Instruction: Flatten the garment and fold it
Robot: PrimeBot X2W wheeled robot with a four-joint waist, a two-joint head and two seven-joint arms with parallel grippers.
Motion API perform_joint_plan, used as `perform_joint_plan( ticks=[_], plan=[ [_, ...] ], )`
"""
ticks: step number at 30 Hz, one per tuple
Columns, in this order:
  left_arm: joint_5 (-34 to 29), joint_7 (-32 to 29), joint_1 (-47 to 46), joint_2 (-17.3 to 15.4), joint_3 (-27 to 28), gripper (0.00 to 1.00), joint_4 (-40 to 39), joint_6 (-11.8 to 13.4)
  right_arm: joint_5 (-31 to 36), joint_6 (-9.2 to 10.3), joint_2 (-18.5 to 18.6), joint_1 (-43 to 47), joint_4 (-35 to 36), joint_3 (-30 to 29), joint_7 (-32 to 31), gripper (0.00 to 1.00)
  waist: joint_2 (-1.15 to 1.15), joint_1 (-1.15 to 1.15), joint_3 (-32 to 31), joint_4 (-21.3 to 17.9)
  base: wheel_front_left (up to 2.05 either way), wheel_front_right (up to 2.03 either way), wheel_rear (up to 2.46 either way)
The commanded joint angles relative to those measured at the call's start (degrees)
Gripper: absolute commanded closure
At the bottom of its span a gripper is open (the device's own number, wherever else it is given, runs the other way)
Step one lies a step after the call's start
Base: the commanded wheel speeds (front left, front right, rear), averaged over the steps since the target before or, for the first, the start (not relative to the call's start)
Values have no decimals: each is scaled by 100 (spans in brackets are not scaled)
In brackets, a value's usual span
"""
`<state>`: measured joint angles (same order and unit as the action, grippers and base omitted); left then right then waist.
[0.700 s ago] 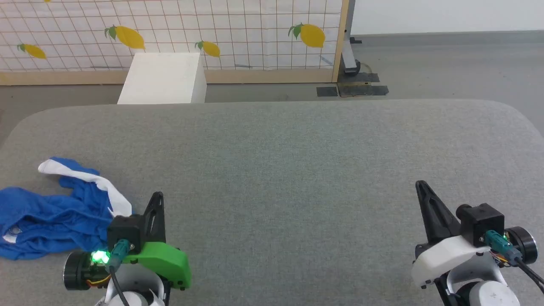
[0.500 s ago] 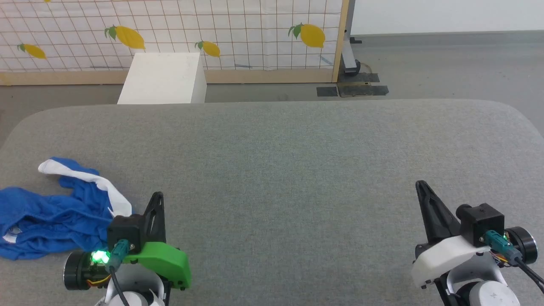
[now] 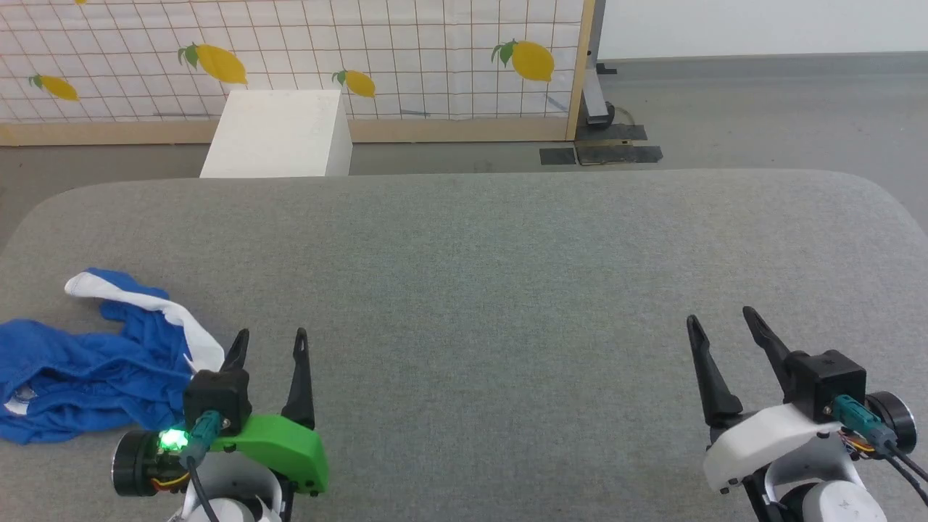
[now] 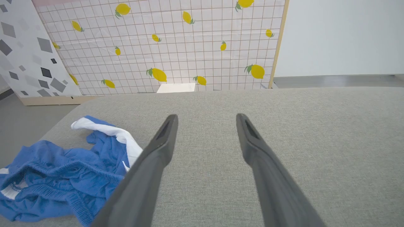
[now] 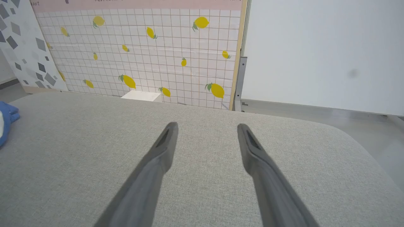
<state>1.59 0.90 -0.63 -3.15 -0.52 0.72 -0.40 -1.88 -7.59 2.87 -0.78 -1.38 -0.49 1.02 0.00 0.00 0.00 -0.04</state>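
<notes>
The garment [image 3: 80,370], royal-blue shorts with a white stripe, lies crumpled at the left edge of the grey table [image 3: 478,275]. In the left wrist view the garment [image 4: 63,176] shows its gathered waistband and sits left of my fingers. My left gripper [image 3: 268,335] hovers open just right of the garment, nothing between its fingers [image 4: 164,138]. Far off at the lower right, my right gripper [image 3: 718,319] is open and empty over bare table. A blue edge of the garment [image 5: 8,121] shows at the far left of the right wrist view.
A white box [image 3: 279,134] stands on the floor behind the table's far edge. Behind it is a lemon-print grid panel [image 3: 406,58] with a wooden frame. A metal stand foot [image 3: 602,145] rests on the grey floor at the back right.
Both grippers have gone from shut to open, fingers now spread apart. The garment and the arms stay where they were.
</notes>
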Motion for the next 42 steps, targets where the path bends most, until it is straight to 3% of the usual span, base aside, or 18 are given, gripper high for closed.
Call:
perform_joint_plan(
  ticks=[1, 19, 42],
  plan=[
    [45, 59, 57, 3, 0, 0, 28, -7, -93, 1, 0, 73, -45, -19, 56, 0, 0, 0, -1, 1, 0, 0, 0],
    [271, 295, 173, 7, 85, 0, 140, 5, -372, 2, 0, 175, -221, -10, 289, 0, 0, 0, -12, 294, 0, 0, 0],
    [514, 566, 349, 12, 161, 0, 229, 37, -666, 4, 0, 318, -478, 105, 559, 0, 0, 0, -49, 1150, 0, 0, 0]
  ],
)
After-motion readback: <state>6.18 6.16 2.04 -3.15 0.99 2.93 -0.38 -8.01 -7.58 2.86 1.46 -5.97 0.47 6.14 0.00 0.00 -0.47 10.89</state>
